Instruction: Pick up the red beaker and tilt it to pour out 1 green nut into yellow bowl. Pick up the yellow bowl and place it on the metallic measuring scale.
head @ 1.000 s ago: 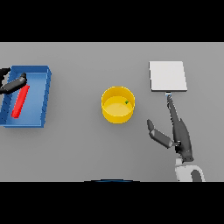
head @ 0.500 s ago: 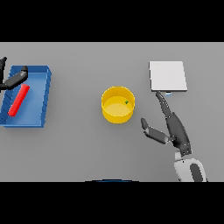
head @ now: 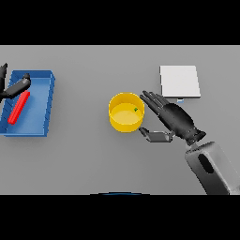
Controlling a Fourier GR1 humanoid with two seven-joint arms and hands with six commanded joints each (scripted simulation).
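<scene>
Yellow bowl (head: 125, 112) upright on the grey tabletop (head: 93, 159), with a small green nut (head: 136, 109) lying inside near the rim on the side toward the scale. Right robot hand (head: 172, 119) just beside the bowl on that same side, open, fingers stretched toward the bowl's far edge and thumb reaching along the near side of the bowl, fingertips at or almost at the rim; actual contact with the wall hard to tell. Nothing gripped. Pale square metallic measuring scale (head: 179, 81) flat on the tabletop beyond the right robot hand, farther from the bowl than the hand and a little further back, apart from the bowl. Blue tray (head: 46, 101) well apart from the bowl on the opposite side, at the left of the tabletop. Red beaker (head: 19, 107) lying on its side inside that tray, long axis slanted. Left robot hand (head: 15, 86) over the tray's far corner, just above the upper end of the beaker, partly cut off by the edge of the view; fingers open or closed not possible to tell
</scene>
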